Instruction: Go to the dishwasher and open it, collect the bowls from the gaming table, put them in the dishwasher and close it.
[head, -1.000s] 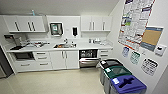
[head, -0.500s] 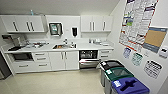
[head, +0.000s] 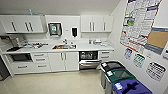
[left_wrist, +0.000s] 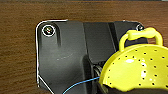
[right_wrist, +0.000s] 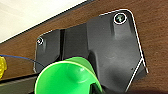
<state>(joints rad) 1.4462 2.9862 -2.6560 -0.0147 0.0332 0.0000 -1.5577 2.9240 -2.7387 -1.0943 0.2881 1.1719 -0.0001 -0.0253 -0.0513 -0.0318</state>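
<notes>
Head view: you're facing the kitchenette, dishwasher (head: 88, 59) open under the counter right of the sink (head: 64, 46), bins (head: 120, 77) by the right wall, left wrist: yellow perforated bowl (left_wrist: 136, 68) close up, grip can't tell, right wrist: bright green bowl (right_wrist: 66, 77) close up, fingers can't tell.

Left wrist plate (left_wrist: 62, 57) above brown wood, right wrist plate (right_wrist: 100, 50) likewise, fingers unseen

Dishwasher (head: 88, 59) open under the counter (racks showing); yellow perforated bowl (left_wrist: 135, 70), green bowl (right_wrist: 66, 78) at the wrists.
</notes>
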